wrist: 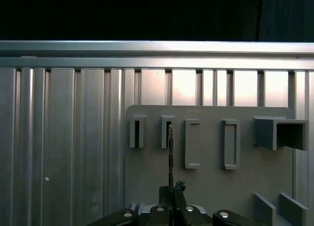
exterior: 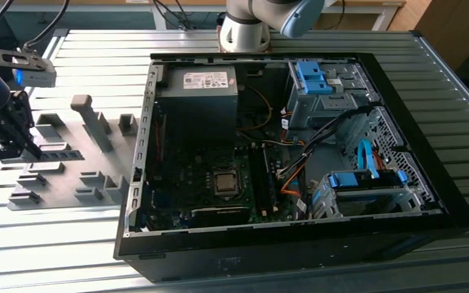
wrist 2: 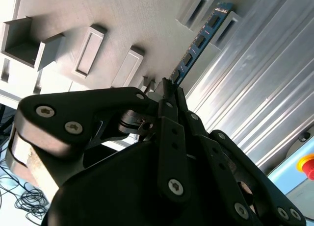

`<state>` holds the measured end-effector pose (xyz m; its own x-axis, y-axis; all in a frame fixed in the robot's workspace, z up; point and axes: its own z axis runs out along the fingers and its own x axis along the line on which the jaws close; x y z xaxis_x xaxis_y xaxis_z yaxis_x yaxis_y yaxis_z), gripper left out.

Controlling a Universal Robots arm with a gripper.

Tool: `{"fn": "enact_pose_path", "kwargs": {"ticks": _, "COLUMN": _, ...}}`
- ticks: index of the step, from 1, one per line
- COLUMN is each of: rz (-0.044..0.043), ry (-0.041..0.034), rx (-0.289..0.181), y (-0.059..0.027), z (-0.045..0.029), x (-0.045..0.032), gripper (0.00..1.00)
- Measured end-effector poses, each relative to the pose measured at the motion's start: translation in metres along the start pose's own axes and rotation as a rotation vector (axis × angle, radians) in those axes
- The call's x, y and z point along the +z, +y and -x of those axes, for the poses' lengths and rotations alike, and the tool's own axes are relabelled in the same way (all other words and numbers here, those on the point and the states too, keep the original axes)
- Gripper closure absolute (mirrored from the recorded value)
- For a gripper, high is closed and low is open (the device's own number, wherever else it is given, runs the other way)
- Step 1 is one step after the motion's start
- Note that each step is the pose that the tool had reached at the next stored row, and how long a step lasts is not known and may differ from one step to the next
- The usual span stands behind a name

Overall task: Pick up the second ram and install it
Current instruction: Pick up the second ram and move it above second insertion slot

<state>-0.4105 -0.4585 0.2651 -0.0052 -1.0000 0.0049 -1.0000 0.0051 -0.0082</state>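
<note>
While my hand (wrist 2: 166,88) is clamped on one end of the second ram (wrist 2: 198,42), the stick stands on edge over the grey fixture plate (wrist: 211,187), its far end at a slot block (wrist: 164,133) on that plate.

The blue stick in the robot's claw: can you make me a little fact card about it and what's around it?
gripper: shut on the second ram
second ram: thin blue-green stick with dark chips, pinched at one end
place: above the grey fixture plate, at the exterior view's left
computer case: open, lying on the metal table
installed: not yet, the stick is outside the case
</note>
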Motion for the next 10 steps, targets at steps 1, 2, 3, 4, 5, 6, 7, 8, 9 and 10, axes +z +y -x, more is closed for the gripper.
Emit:
{"fn": "enact_pose_path", "kwargs": {"ticks": 1, "rz": -0.0001, "ry": -0.0001, "rx": 0.0, "y": 0.0, "z": 0.0, "x": -0.0006, "gripper": 0.86}}
{"fn": "enact_pose_path", "kwargs": {"ticks": 2, "rz": -0.0001, "ry": -0.0001, "rx": 0.0, "y": 0.0, "z": 0.0, "x": -0.0012, "gripper": 0.86}}
{"fn": "enact_pose_path", "kwargs": {"ticks": 3, "rz": -0.0001, "ry": -0.0001, "rx": 0.0, "y": 0.0, "z": 0.0, "x": -0.0019, "gripper": 0.86}}
{"fn": "enact_pose_path", "kwargs": {"ticks": 4, "rz": -0.0002, "ry": -0.0001, "rx": 0.0, "y": 0.0, "z": 0.0, "x": -0.0025, "gripper": 0.86}}
{"fn": "enact_pose_path", "kwargs": {"ticks": 5, "rz": -0.0001, "ry": 0.0, "rx": 0.0, "y": 0.0, "z": 0.0, "x": -0.0033, "gripper": 0.86}}
{"fn": "enact_pose_path", "kwargs": {"ticks": 6, "rz": -0.0001, "ry": 0.0, "rx": 0.0, "y": 0.0, "z": 0.0, "x": -0.0039, "gripper": 0.86}}
{"fn": "enact_pose_path", "kwargs": {"ticks": 7, "rz": -0.0002, "ry": -0.0001, "rx": 0.0, "y": 0.0, "z": 0.0, "x": -0.0045, "gripper": 0.86}}
{"fn": "enact_pose_path", "kwargs": {"ticks": 8, "rz": -0.0001, "ry": 0.0001, "rx": 0.0, "y": 0.0, "z": 0.0, "x": -0.0052, "gripper": 0.86}}
{"fn": "enact_pose_path", "kwargs": {"ticks": 9, "rz": -0.0002, "ry": 0.0, "rx": 0.0, "y": 0.0, "z": 0.0, "x": -0.0059, "gripper": 0.86}}
{"fn": "enact_pose_path", "kwargs": {"ticks": 10, "rz": -0.0003, "ry": -0.0001, "rx": 0.0, "y": 0.0, "z": 0.0, "x": -0.0064, "gripper": 0.86}}
